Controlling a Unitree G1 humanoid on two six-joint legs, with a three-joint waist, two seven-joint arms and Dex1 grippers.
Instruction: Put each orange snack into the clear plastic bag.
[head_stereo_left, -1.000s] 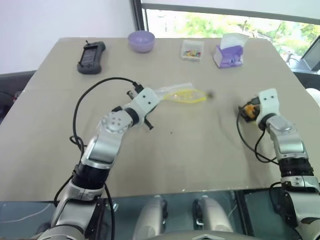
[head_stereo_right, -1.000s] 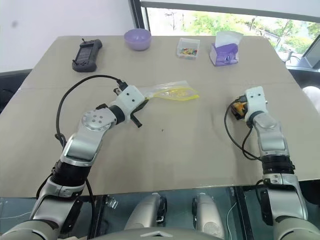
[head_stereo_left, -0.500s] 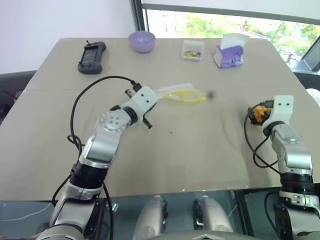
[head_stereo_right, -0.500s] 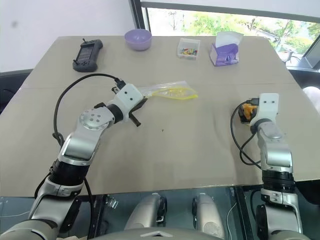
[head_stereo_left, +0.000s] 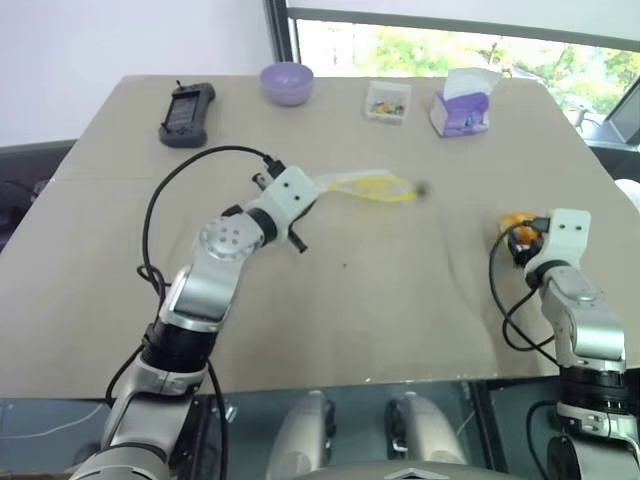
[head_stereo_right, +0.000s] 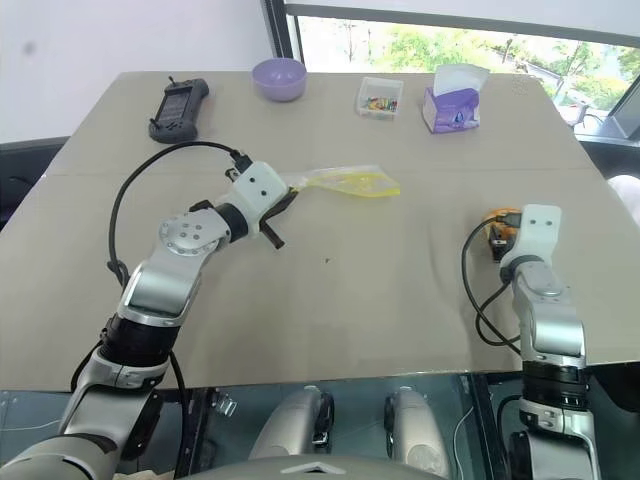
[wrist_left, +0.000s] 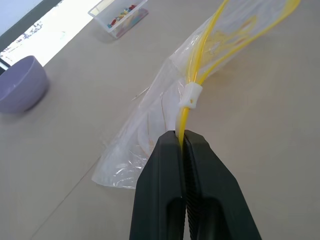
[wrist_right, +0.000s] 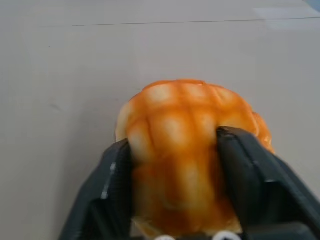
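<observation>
The orange snack (wrist_right: 185, 120), a golden-orange bun with a grid-patterned top, sits at the right side of the tan table (head_stereo_left: 400, 290). My right gripper (wrist_right: 175, 137) is shut on it, one black finger pressed to each side; the head view shows the bun (head_stereo_left: 517, 221) just beyond that wrist. The clear plastic bag (wrist_left: 165, 110) lies crinkled near the table's middle, its yellow seal strip running away from my left gripper (wrist_left: 182, 142), which is shut on that strip. In the head view the bag (head_stereo_left: 365, 186) trails rightward from the left hand.
Along the far edge stand a black handheld device (head_stereo_left: 185, 113), a purple bowl (head_stereo_left: 286, 81), a small clear box of colourful bits (head_stereo_left: 385, 100) and a purple tissue box (head_stereo_left: 460, 108). A small dark spot (head_stereo_left: 421, 187) lies just beyond the bag's tip.
My right arm has drawn back toward the near edge and its fingers have closed in on the bun. The left arm and the bag have stayed put.
</observation>
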